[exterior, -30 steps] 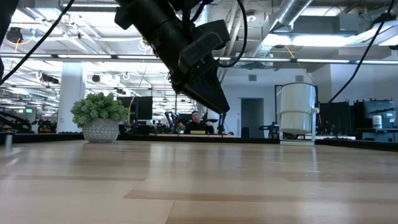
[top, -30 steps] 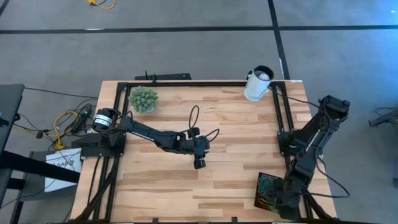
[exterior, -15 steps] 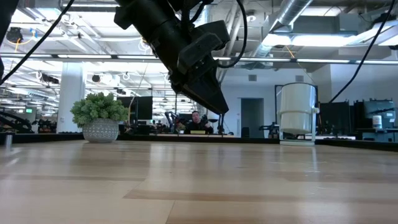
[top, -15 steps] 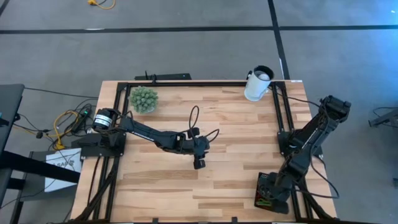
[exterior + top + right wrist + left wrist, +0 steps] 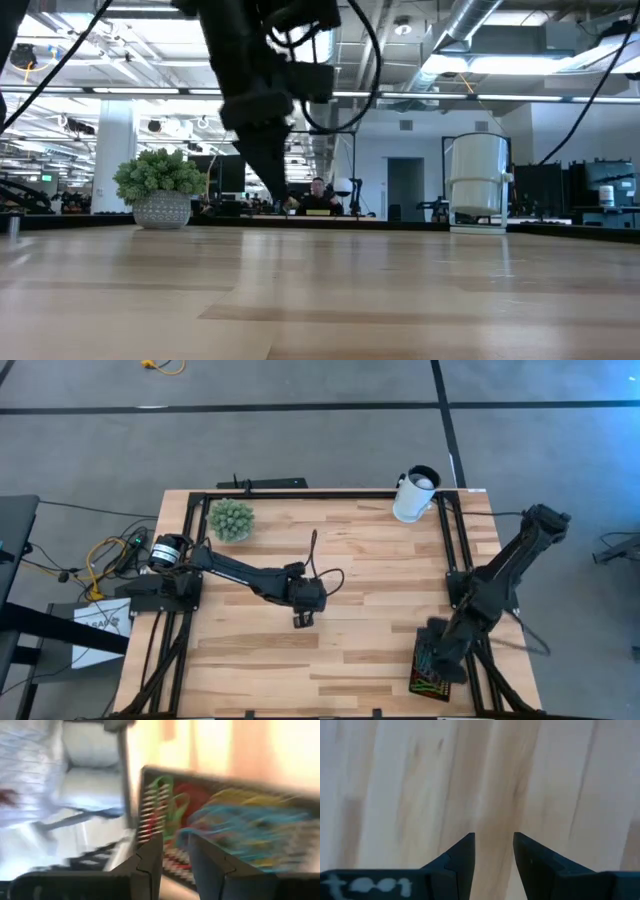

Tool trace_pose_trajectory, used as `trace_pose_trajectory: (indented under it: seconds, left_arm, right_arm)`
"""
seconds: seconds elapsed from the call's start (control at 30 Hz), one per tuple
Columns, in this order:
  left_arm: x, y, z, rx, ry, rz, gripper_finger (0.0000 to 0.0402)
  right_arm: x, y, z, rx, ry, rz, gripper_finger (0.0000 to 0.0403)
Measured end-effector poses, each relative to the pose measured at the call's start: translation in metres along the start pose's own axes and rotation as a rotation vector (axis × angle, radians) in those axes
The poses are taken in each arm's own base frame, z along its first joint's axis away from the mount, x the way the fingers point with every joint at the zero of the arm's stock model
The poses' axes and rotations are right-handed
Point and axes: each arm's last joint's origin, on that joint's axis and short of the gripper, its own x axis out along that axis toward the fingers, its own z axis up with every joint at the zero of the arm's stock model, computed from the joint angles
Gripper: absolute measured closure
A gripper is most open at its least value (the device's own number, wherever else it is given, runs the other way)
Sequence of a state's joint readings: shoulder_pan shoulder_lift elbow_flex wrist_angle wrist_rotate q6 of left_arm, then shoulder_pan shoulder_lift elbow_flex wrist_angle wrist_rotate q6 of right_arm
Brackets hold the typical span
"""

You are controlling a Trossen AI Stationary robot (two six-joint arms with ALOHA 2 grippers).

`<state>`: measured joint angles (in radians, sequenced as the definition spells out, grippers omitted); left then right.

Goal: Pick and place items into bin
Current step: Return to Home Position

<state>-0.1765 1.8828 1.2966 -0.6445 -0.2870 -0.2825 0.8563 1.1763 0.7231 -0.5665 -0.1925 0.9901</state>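
Observation:
The black bin [image 5: 417,682] stands at the table's near right corner, partly under my right arm. Several rubber bands [image 5: 430,678] in red, green, yellow and blue lie in it; they also show in the right wrist view [image 5: 240,820]. My right gripper [image 5: 437,650] hangs over the bin's far part, open and empty [image 5: 175,840]. My left gripper [image 5: 302,618] is over bare wood at mid-table, open and empty [image 5: 494,837], and clear of the table in the low view [image 5: 272,180]. No loose bands show on the table.
A green potted plant [image 5: 231,518] stands at the far left and a white cup [image 5: 413,495] at the far right. Black frame rails [image 5: 452,540] run along the table's edges. Bare wood lies between the arms. A person [image 5: 317,195] sits far behind the table.
My right gripper has gone from the bin's near right corner toward the table's far edge, across the bin. My left gripper has gone a little toward the table's left edge and turned about.

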Motion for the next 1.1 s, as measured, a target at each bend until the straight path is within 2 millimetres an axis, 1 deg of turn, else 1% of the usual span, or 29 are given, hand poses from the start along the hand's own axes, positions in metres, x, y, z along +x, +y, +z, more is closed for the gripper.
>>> trace_pose_trajectory:
  seconds: [0.1, 0.17, 0.23, 0.27, 0.33, 0.4, 0.5, 0.57, 0.63, 0.7, 0.77, 0.83, 0.9, 1.0, 1.07, 1.1]
  left_arm:
    - [-0.016, 0.003, 0.003, 0.017, 0.080, 0.068, 0.0277]
    - [-0.034, 0.007, 0.006, 0.040, 0.113, 0.123, 0.0277]
    - [-0.058, 0.010, 0.010, 0.034, 0.130, 0.161, 0.0277]
    - [-0.071, 0.011, 0.011, 0.030, 0.130, 0.179, 0.0277]
    - [-0.101, 0.011, 0.008, 0.048, 0.110, 0.247, 0.0277]
    - [-0.133, 0.013, 0.000, 0.067, 0.061, 0.334, 0.0277]
    - [-0.178, 0.020, -0.023, 0.038, -0.057, 0.457, 0.0277]
    - [-0.202, 0.025, -0.042, -0.028, -0.161, 0.490, 0.0277]
    - [-0.217, 0.029, -0.064, -0.083, -0.251, 0.476, 0.0277]
    - [-0.223, 0.031, -0.089, -0.107, -0.325, 0.448, 0.0277]
    - [-0.221, 0.034, -0.113, -0.124, -0.404, 0.423, 0.0277]
    - [-0.213, 0.040, -0.136, -0.166, -0.501, 0.401, 0.0277]
    - [-0.201, 0.044, -0.155, -0.234, -0.597, 0.343, 0.0277]
    - [-0.182, 0.045, -0.174, -0.285, -0.696, 0.203, 0.0277]
    - [-0.175, 0.044, -0.179, -0.285, -0.782, 0.100, 0.0277]
    - [-0.174, 0.042, -0.179, -0.279, -0.836, 0.022, 0.0277]
  right_arm:
    - [-0.030, -0.014, 0.003, -0.153, -0.147, -0.113, 0.0317]
    - [-0.051, -0.026, 0.003, -0.244, -0.270, -0.227, 0.0317]
    - [-0.070, -0.037, 0.002, -0.295, -0.392, -0.333, 0.0317]
    - [-0.079, -0.041, 0.001, -0.294, -0.438, -0.357, 0.0317]
    - [-0.095, -0.048, -0.004, -0.298, -0.495, -0.347, 0.0317]
    - [-0.108, -0.053, -0.013, -0.342, -0.516, -0.308, 0.0317]
    - [-0.126, -0.062, -0.027, -0.428, -0.578, -0.291, 0.0317]
    - [-0.141, -0.070, -0.040, -0.426, -0.678, -0.284, 0.0317]
    - [-0.154, -0.079, -0.053, -0.409, -0.783, -0.254, 0.0317]
    - [-0.164, -0.086, -0.065, -0.416, -0.854, -0.196, 0.0317]
    - [-0.174, -0.094, -0.078, -0.429, -0.933, -0.125, 0.0317]
    - [-0.181, -0.103, -0.090, -0.426, -1.008, -0.069, 0.0317]
    - [-0.184, -0.111, -0.100, -0.409, -1.064, -0.040, 0.0317]
    - [-0.186, -0.114, -0.101, -0.329, -1.101, -0.105, 0.0317]
    - [-0.186, -0.113, -0.099, -0.265, -1.120, -0.153, 0.0317]
    - [-0.186, -0.111, -0.097, -0.238, -1.122, -0.178, 0.0317]
